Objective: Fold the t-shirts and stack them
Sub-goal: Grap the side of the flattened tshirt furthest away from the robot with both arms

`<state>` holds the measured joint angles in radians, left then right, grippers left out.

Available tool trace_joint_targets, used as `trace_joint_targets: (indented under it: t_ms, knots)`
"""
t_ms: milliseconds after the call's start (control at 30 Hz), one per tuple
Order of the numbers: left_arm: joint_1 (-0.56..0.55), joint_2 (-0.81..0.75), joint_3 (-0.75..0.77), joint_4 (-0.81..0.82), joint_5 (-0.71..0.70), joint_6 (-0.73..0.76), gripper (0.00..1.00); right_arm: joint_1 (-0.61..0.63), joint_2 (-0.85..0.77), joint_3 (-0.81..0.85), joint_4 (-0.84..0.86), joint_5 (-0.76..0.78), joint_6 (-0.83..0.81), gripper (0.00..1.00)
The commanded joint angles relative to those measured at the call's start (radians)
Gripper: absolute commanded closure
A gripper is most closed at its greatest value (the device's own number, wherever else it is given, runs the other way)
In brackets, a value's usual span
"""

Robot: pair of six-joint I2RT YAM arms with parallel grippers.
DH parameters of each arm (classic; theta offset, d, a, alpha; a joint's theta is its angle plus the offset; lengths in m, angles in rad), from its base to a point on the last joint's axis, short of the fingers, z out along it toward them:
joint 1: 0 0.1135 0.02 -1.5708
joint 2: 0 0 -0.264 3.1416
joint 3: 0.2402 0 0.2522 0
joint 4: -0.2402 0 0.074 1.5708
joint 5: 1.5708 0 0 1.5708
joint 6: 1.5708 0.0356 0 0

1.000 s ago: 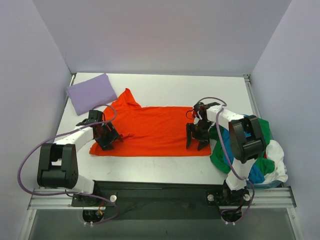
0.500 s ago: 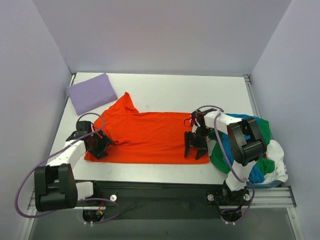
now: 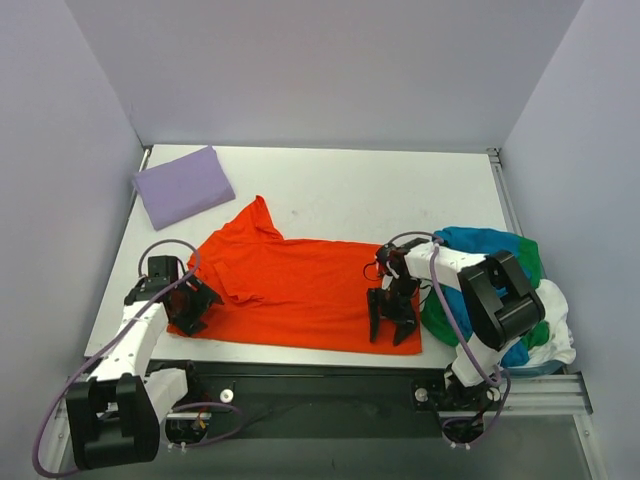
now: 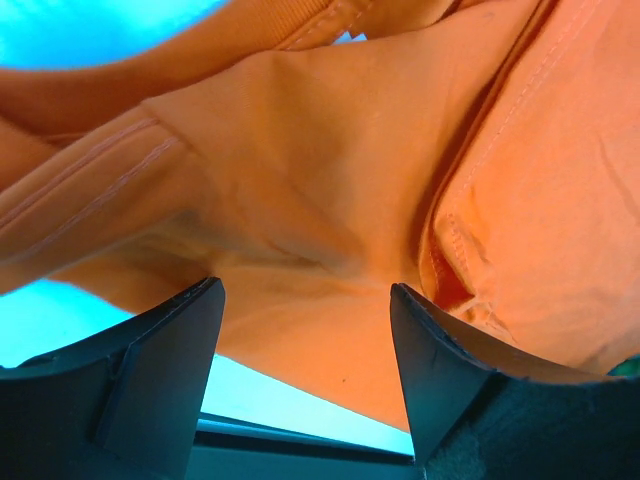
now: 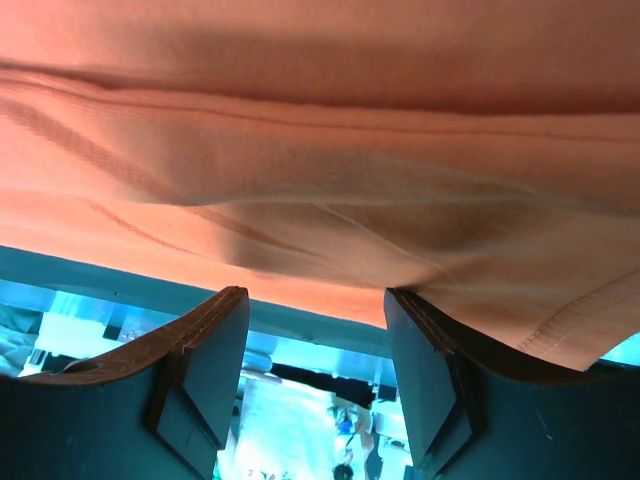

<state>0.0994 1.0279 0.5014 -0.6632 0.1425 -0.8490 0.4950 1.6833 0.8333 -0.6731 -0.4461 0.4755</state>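
The orange-red t-shirt (image 3: 300, 290) lies spread flat across the near middle of the table, one sleeve pointing to the back left. My left gripper (image 3: 190, 308) stands open on its near left corner, and the orange cloth (image 4: 330, 150) fills the view beyond the fingertips (image 4: 205, 300). My right gripper (image 3: 393, 325) stands open on the near right hem. That hem (image 5: 320, 150) runs just past the jaw tips, with nothing pinched between them. A folded lavender t-shirt (image 3: 183, 185) rests at the back left.
A heap of green (image 3: 437, 310), blue (image 3: 480, 240) and white (image 3: 555, 320) t-shirts lies at the right edge beside the right arm. The table's near edge (image 3: 300, 355) runs just below the orange shirt's hem. Walls close in the left, back and right.
Both grippers have moved toward the near edge, the left also leftward. The orange shirt has slid with them, its near hem now close to the table's front edge.
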Motion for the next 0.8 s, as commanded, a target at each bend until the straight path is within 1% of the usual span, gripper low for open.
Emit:
trace_joint_targets:
  t_ms: [0,67,167,200,300,333,400,433,467,600,767]
  knots:
    - [-0.009,-0.087,0.028,-0.073,-0.076,-0.035,0.22,0.017,-0.023,-0.022,0.012,0.079,0.0,0.43]
    - [-0.024,-0.133,0.048,-0.095,-0.107,-0.032,0.23,0.02,-0.037,-0.007,0.009,0.078,0.0,0.43]
    - [-0.059,-0.149,0.092,-0.105,-0.121,-0.009,0.26,0.024,-0.062,0.032,-0.003,0.07,-0.005,0.43]
    - [-0.069,-0.147,0.1,-0.104,-0.121,-0.004,0.29,0.025,-0.071,0.041,-0.008,0.069,-0.005,0.43]
    - [-0.148,-0.126,0.132,-0.092,-0.135,-0.01,0.3,0.027,-0.088,0.091,-0.036,0.063,-0.008,0.43]
    - [-0.188,-0.105,0.14,-0.082,-0.135,-0.019,0.31,0.028,-0.094,0.101,-0.046,0.063,-0.008,0.43]
    - [-0.23,-0.08,0.15,-0.067,-0.135,-0.036,0.31,0.03,-0.106,0.127,-0.055,0.063,-0.006,0.43]
    - [-0.25,-0.05,0.154,-0.049,-0.156,-0.045,0.31,0.028,-0.111,0.133,-0.062,0.064,-0.006,0.43]
    - [-0.286,-0.033,0.155,-0.038,-0.158,-0.05,0.31,0.03,-0.114,0.139,-0.065,0.064,-0.006,0.43]
    - [-0.357,0.058,0.172,-0.01,-0.182,-0.076,0.31,0.028,-0.129,0.158,-0.079,0.069,-0.003,0.43]
    - [-0.379,0.101,0.181,0.042,-0.193,-0.076,0.31,0.028,-0.154,0.155,-0.08,0.075,-0.002,0.42]
